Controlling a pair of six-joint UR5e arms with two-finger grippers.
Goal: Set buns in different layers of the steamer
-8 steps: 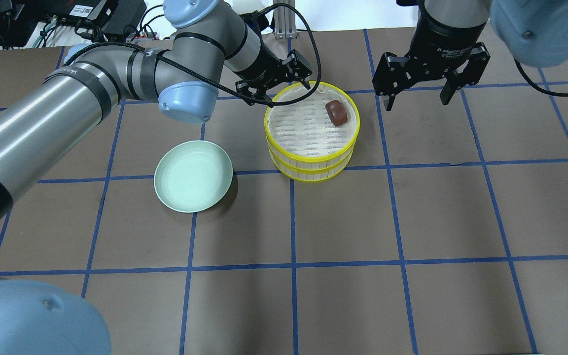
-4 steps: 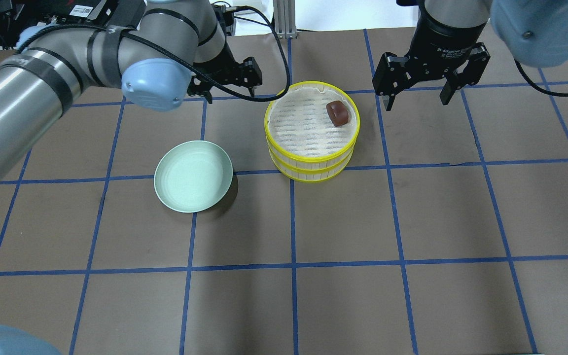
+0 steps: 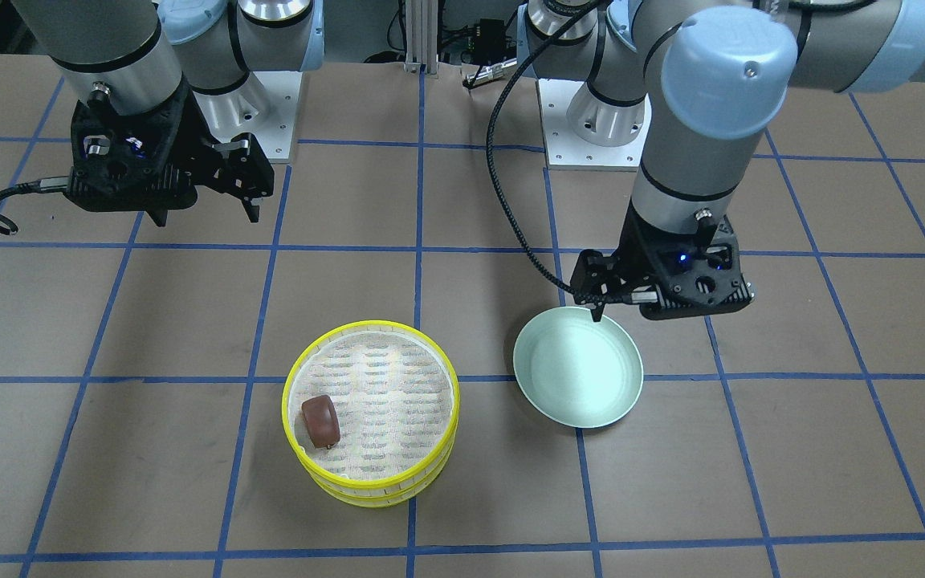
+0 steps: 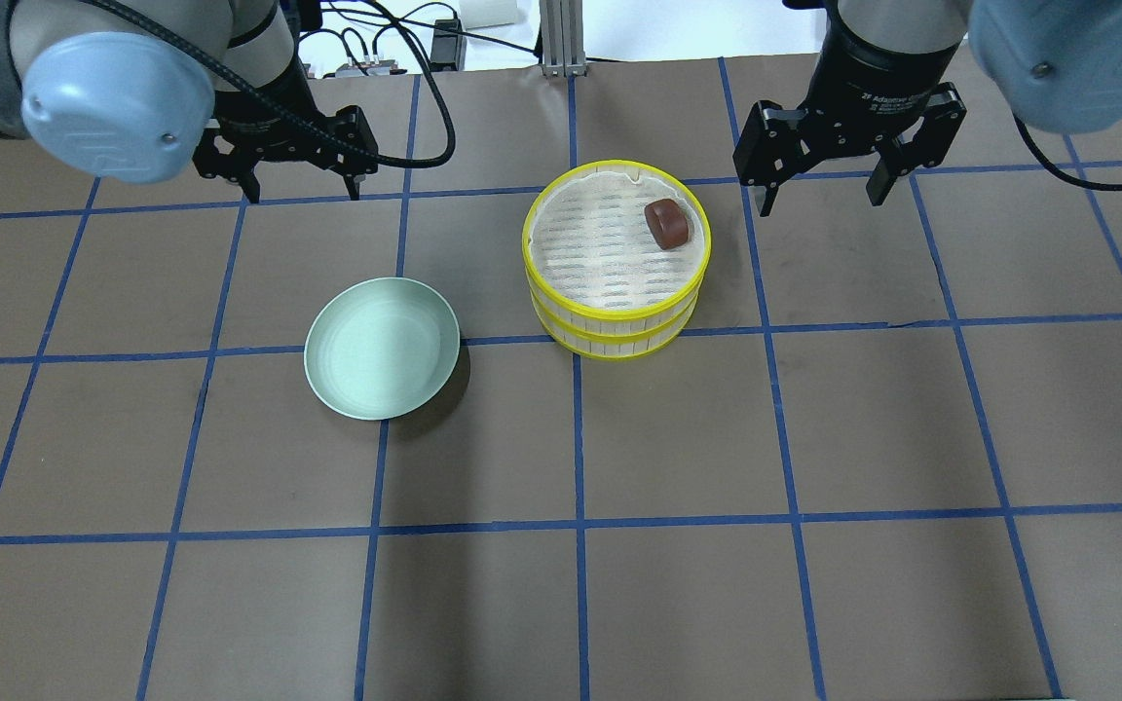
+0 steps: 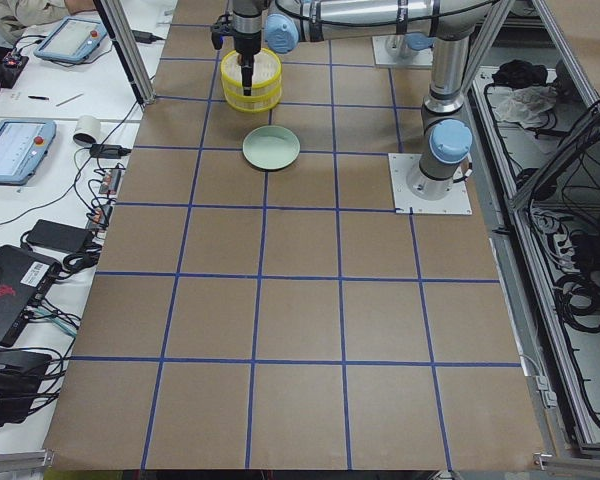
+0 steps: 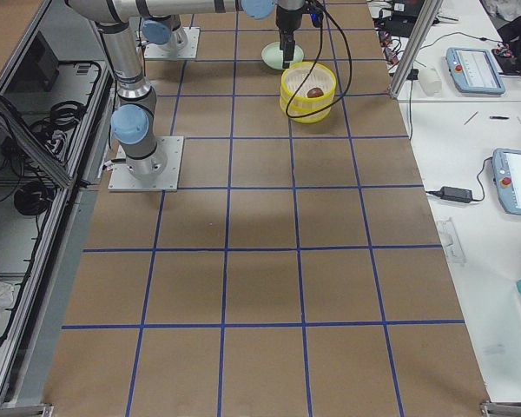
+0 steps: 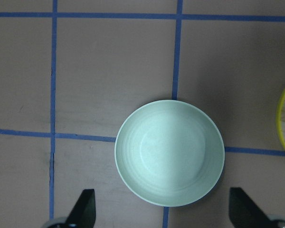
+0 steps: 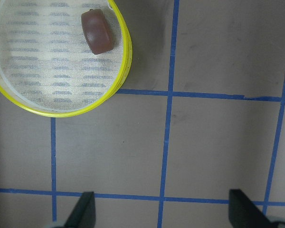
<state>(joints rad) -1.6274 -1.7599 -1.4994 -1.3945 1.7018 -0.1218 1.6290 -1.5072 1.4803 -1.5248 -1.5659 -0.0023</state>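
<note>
The steamer is two yellow-rimmed trays stacked at the table's middle back; it also shows in the front view and the right wrist view. The dark reddish-brown bun lies on the top tray's woven floor near the rim. The cream bun shows in no view. My left gripper is open and empty, hovering beyond the plate, left of the steamer. My right gripper is open and empty, hovering right of the steamer.
An empty light green plate sits left of the steamer and shows near the middle of the left wrist view. The brown table cover carries a blue tape grid. Cables and equipment lie along the back edge.
My left arm has swung left, away from the steamer's far-left rim, to a spot beyond the plate. The right arm, steamer and bun have not moved.
</note>
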